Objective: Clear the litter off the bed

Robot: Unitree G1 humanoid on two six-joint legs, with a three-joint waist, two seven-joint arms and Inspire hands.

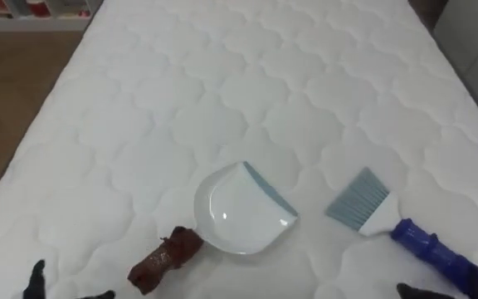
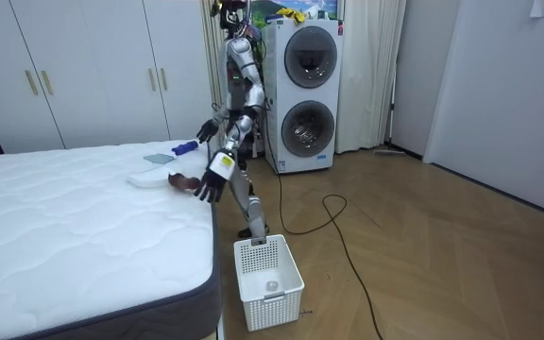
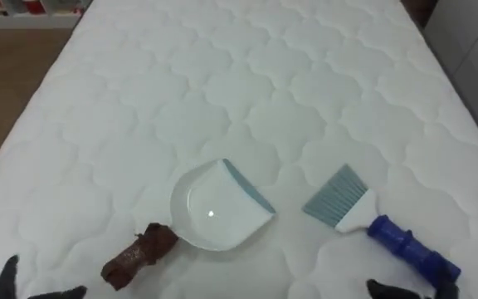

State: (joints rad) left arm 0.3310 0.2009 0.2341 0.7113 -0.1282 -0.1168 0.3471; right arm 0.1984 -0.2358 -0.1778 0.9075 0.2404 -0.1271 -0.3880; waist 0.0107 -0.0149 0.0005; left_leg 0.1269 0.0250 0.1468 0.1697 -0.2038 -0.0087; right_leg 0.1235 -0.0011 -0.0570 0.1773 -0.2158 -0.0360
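Observation:
A white quilted mattress (image 1: 247, 91) spreads out before me. On its near part lies a white dustpan (image 1: 239, 208) with a grey-blue lip. Its brown-wrapped handle sticks out from the pan's near-left rim. To the right lies a hand brush (image 1: 363, 203) with grey-blue bristles and a blue handle (image 1: 434, 249). My left hand (image 1: 36, 278) hovers at the lower left with fingers spread, a short way from the brown handle. My right hand (image 1: 421, 292) peeks in at the lower right, just below the brush handle. In the room view I stand at the bed's edge with both arms out, my left hand (image 2: 208, 187) open.
A white slatted basket (image 2: 268, 269) stands on the wooden floor at the bed's corner, next to my legs. Behind me are a stacked washer and dryer (image 2: 305, 94); white wardrobes (image 2: 93, 66) line the wall. Wooden floor (image 1: 7, 83) runs along the mattress's left side.

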